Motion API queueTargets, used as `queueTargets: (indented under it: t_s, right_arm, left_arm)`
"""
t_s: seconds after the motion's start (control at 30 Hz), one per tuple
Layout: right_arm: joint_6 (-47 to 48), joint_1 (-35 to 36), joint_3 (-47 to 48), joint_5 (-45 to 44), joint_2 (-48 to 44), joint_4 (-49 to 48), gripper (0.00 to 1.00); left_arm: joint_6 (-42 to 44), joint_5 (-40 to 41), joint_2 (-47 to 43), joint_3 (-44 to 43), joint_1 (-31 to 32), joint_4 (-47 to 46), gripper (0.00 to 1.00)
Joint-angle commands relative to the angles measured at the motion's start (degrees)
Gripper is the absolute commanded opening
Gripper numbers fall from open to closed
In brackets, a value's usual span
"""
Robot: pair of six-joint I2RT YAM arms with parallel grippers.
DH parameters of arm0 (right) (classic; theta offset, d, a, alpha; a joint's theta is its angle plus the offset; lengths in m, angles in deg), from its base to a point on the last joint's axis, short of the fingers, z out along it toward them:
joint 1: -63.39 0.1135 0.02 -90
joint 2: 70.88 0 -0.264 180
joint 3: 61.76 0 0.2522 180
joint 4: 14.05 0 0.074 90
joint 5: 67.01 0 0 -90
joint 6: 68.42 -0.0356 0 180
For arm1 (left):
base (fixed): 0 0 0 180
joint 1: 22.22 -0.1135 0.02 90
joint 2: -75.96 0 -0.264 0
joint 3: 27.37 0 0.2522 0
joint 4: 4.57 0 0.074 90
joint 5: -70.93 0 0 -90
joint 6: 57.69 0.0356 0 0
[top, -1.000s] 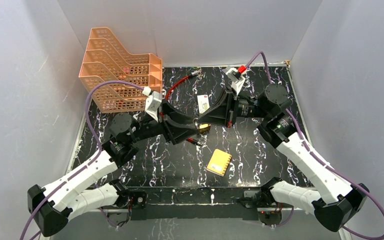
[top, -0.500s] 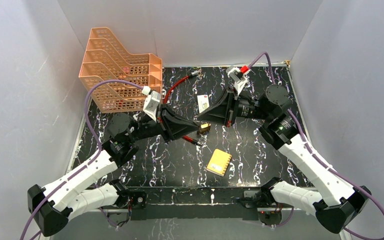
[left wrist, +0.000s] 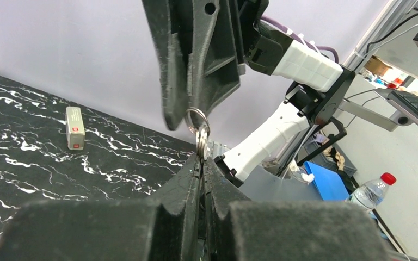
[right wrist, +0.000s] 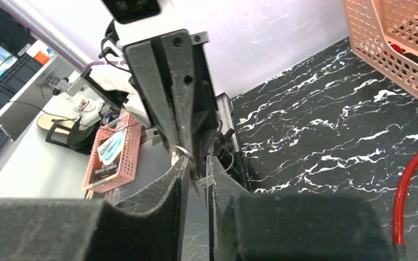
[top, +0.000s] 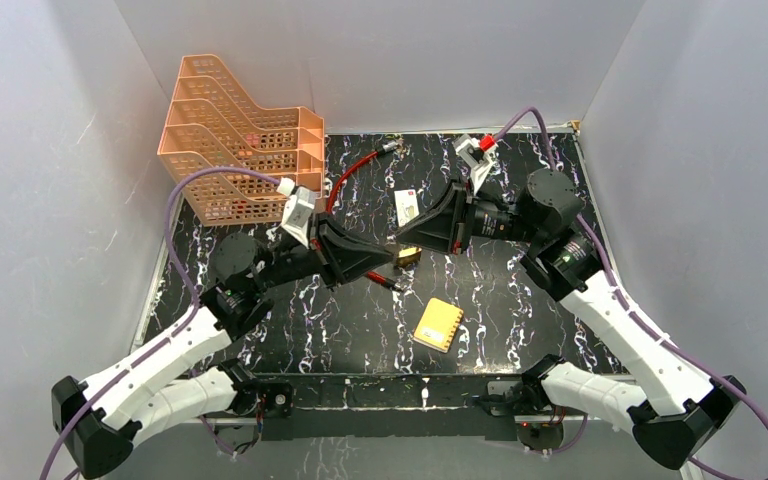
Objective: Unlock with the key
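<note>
My two grippers meet tip to tip above the middle of the table. The key (left wrist: 201,142) is thin silvery metal on a small split ring (left wrist: 197,118). It stands pinched between the tips of my left gripper (left wrist: 202,159), which is shut on it. In the right wrist view the ring (right wrist: 184,154) lies against one fingertip of my right gripper (right wrist: 197,162), whose jaws stand a little apart. In the top view my left gripper (top: 394,254) and right gripper (top: 401,240) hang high above the brass padlock (top: 410,257), which lies on the table partly hidden under them.
A red cable (top: 352,168) curves from the back of the black marbled table (top: 520,310) toward the orange stacked baskets (top: 230,140) at the back left. A small white box (top: 407,207) lies behind the grippers, and a yellow pad (top: 438,324) lies in front.
My left gripper has closed on the key. My right gripper's jaws, shut a moment ago, have parted slightly. Both arms stayed almost in place.
</note>
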Motion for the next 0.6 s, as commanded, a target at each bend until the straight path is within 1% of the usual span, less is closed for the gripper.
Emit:
queueTargets:
  t_s: [0.0, 0.07, 0.13, 0.17, 0.2, 0.33, 0.4, 0.57]
  right_arm:
    - [3.3, -0.1, 1.2, -1.8, -2.2, 2.8, 0.34]
    - [3.1, -0.2, 0.6, -1.7, -3.3, 2.5, 0.44]
    - [2.4, -0.1, 0.3, -0.8, -3.6, 2.1, 0.48]
    - [1.6, -0.1, 0.0, 0.2, -3.4, 1.6, 0.51]
    - [-0.9, -0.1, -1.2, 1.8, -3.7, -1.7, 0.55]
    - [-2.2, 2.5, -0.6, 0.7, -2.2, -3.2, 0.55]
    - [-1.1, 5.6, 0.8, -1.6, -0.8, -3.0, 0.53]
    - [0.2, 8.5, 1.8, -3.8, 0.3, -1.9, 0.47]
  left_arm:
    - [-0.6, 4.2, -5.7, 1.6, 0.3, -4.8, 0.00]
    - [-1.9, 5.9, -7.4, 3.2, 0.2, -6.4, 0.00]
    - [-3.8, 6.7, -7.9, 4.3, 0.2, -8.3, 0.00]
    - [-5.0, 6.9, -7.8, 4.5, 0.2, -9.1, 0.00]
    - [-6.6, 7.0, -7.5, 4.9, 0.2, -10.5, 0.00]
    - [-8.9, 7.0, -6.2, 4.5, 0.2, -13.4, 0.00]
    - [-9.5, 6.9, -5.0, 4.0, 0.2, -14.5, 0.00]
    - [-10.0, 6.8, -4.2, 3.6, 0.2, -15.1, 0.00]
